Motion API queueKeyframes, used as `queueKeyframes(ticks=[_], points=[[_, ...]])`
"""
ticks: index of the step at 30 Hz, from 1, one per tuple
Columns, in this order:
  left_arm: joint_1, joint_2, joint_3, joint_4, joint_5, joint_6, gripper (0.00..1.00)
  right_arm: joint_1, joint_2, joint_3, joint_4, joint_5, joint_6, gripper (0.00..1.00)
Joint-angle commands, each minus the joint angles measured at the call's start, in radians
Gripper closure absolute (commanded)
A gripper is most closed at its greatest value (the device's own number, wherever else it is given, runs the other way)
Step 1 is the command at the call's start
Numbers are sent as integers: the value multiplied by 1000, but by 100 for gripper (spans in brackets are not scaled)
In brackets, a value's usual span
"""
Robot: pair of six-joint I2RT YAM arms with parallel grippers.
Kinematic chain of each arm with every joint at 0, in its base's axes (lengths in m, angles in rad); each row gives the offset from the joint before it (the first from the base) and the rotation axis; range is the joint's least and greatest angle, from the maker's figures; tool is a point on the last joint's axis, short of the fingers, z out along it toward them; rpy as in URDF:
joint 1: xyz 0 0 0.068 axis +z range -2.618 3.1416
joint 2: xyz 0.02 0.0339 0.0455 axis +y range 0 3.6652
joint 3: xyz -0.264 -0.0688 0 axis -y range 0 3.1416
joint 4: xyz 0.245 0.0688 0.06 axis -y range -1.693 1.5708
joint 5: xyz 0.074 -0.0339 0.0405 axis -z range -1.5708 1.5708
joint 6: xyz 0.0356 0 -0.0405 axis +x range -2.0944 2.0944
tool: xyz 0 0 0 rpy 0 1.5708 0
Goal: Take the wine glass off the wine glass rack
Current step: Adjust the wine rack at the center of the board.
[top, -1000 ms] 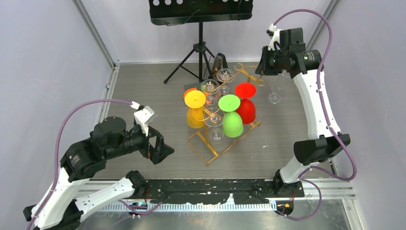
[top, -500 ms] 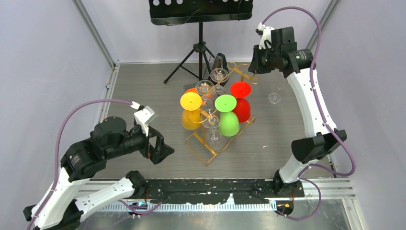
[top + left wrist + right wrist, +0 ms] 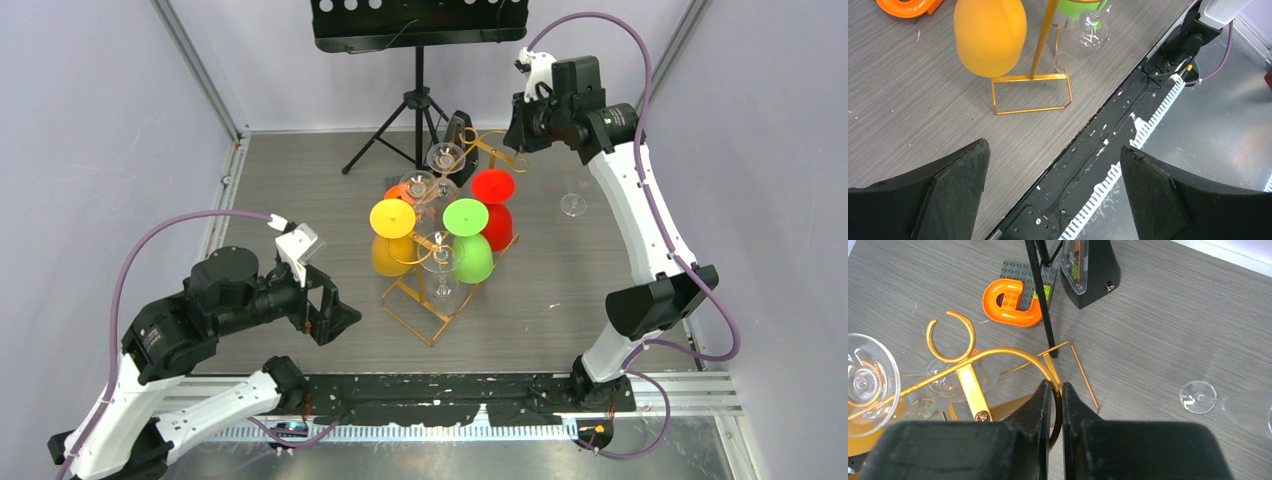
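Pale lilac walls (image 3: 90,120) left, back and right, with silver frame posts (image 3: 197,68) in the upper corners. Grey wood-grain tabletop (image 3: 290,190) fills the middle, black music stand (image 3: 418,22) at top centre. Black strip (image 3: 450,388) and bare metal (image 3: 450,455) along the bottom edge; even light.

A black music stand (image 3: 418,22) stands on its tripod at the middle of the table's (image 3: 290,180) far edge. A black metronome (image 3: 1090,270) sits just right of its legs. Beside one leg, an orange arch brick (image 3: 1010,302) overlaps a grey studded plate (image 3: 1018,271).

The wine glass rack (image 3: 970,387) is gold-orange, the table (image 3: 300,180) grey wood-grain.
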Motion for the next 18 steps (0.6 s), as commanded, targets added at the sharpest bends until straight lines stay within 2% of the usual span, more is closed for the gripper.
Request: queueKeyframes(ticks=[1,18], points=[[-2,-10,5,-10,-12,8,1,35,-39,1,51,-46,-39,94],[-2,-18,-4,6,6,-6,0,56,-160,-77,-55,-9,-26,94]])
